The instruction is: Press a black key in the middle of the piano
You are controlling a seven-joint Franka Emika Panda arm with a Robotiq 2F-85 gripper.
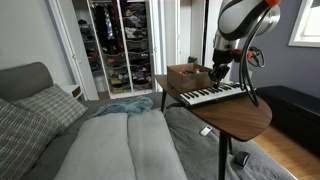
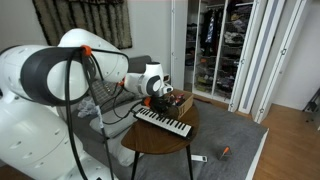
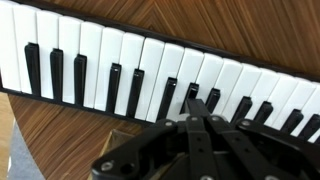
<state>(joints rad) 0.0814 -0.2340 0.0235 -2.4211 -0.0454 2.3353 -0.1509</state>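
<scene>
End effector [image 3: 197, 120] fingers look pressed together, though the view is tight, with the tip at a black key [image 3: 190, 95]. Descend straight and gently, centred on that key alone. Piano [image 1: 212, 95] lies across the surface [image 1: 240, 118], beside the box [image 1: 187, 75].

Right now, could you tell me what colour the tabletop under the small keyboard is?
The round wooden tabletop is brown with visible grain, clearest in the wrist view.
</scene>
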